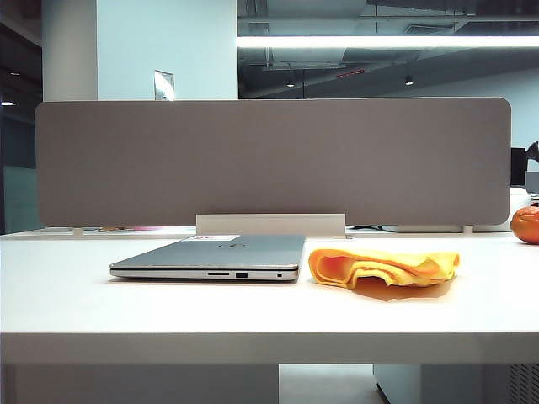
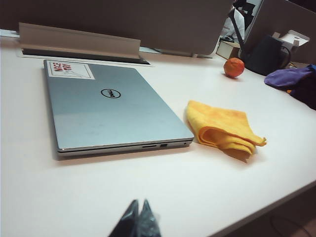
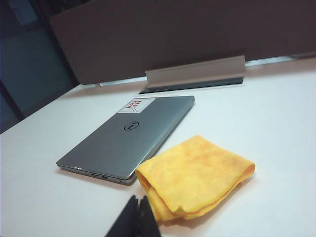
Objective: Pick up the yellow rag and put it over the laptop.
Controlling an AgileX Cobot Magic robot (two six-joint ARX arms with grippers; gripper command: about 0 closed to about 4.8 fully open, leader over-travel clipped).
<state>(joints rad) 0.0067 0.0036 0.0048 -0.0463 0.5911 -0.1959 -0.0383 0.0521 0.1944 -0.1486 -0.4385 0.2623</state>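
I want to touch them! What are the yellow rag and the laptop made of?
The yellow rag looks like soft, fuzzy cloth: it lies in floppy wavy folds with no shine. The laptop lid looks like smooth silver-grey metal with a dull sheen, though it could be painted plastic.

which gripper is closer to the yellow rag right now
Right. The right gripper, shut, hangs well short of the yellow rag. The left gripper, also shut, sits farther back, in front of the laptop.
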